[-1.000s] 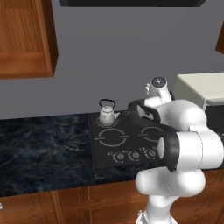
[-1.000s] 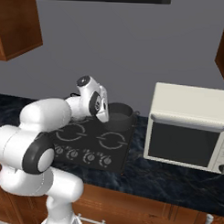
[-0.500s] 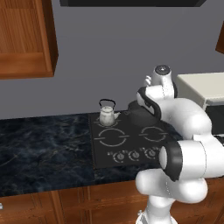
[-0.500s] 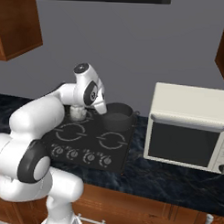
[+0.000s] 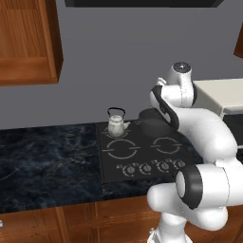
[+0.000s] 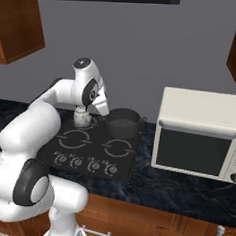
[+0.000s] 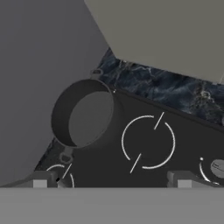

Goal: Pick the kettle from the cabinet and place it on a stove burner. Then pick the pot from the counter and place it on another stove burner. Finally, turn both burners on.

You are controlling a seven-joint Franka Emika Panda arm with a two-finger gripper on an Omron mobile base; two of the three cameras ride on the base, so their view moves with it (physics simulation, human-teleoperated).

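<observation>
The kettle [image 5: 116,126] was seen standing upright on the rear left burner of the black cooktop [image 5: 142,168], its black arched handle raised above the mottled silver body. In the right base view the kettle [image 6: 82,118] was partly hidden behind the white arm, at the back left corner of the cooktop [image 6: 92,153]. The pot [image 6: 123,122] was set on the rear right burner, just beside the kettle but apart from it, with a small loop handle visible on its right side. In the hand view the pot [image 7: 84,113] was shown as an open dark cylinder, empty inside, with a loop handle at each end. Next to it, a bare front burner [image 7: 148,141] was marked by a pale ring outline, and a round knob [image 7: 217,166] was visible at the right edge.

The gripper [image 7: 112,180] was held above the cooktop near the pot, and nothing was between its tips; the jaws were spread wide apart and gripped nothing. One finger tip [image 7: 40,180] was seen at the lower left and the other at the lower right.

The dark marbled tabletop [image 5: 47,161] was stretched out to the left of the cooktop. A cream microwave [image 6: 199,135] was placed on the tabletop to the right of the cooktop, near the pot. A wooden wall cabinet [image 5: 28,40] was mounted at the upper left.
</observation>
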